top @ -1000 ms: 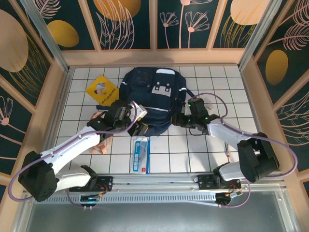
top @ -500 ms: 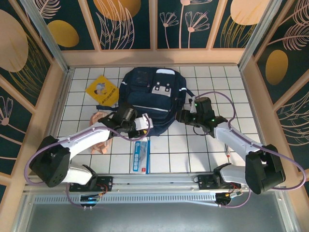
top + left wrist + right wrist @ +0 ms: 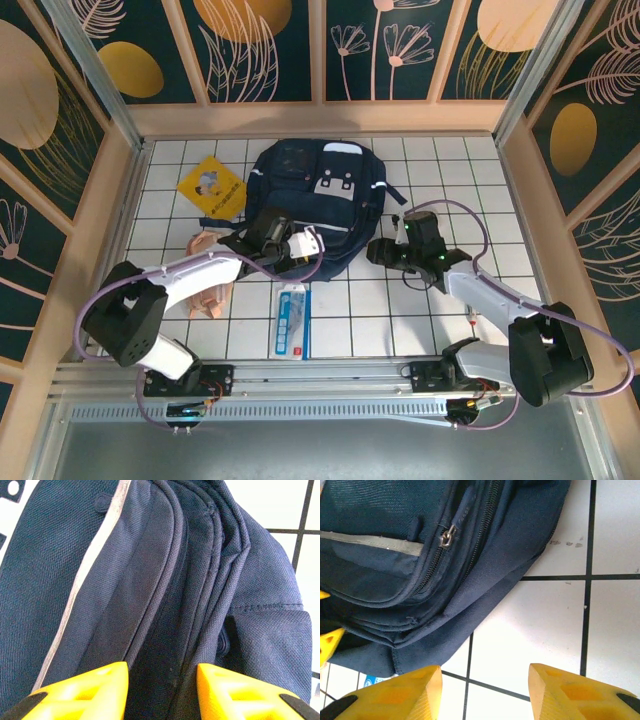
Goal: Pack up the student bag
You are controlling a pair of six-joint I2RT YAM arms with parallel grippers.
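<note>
The student bag (image 3: 315,195) lies flat toward the back of the table (image 3: 455,170); the left gripper (image 3: 161,675) has its jaws parted astride a fold (image 3: 167,580) at the bag's near edge (nothing pinched, I'd say). The right gripper (image 3: 485,680) hangs open over bare tile (image 3: 545,625) beside it, and should shift onto the zip pull (image 3: 446,536).

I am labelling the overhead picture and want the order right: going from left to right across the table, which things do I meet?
Yellow booklet → student bag → small red object. The pink pouch and the blue-and-white packet overlap these sideways, so I leave them out.
</note>
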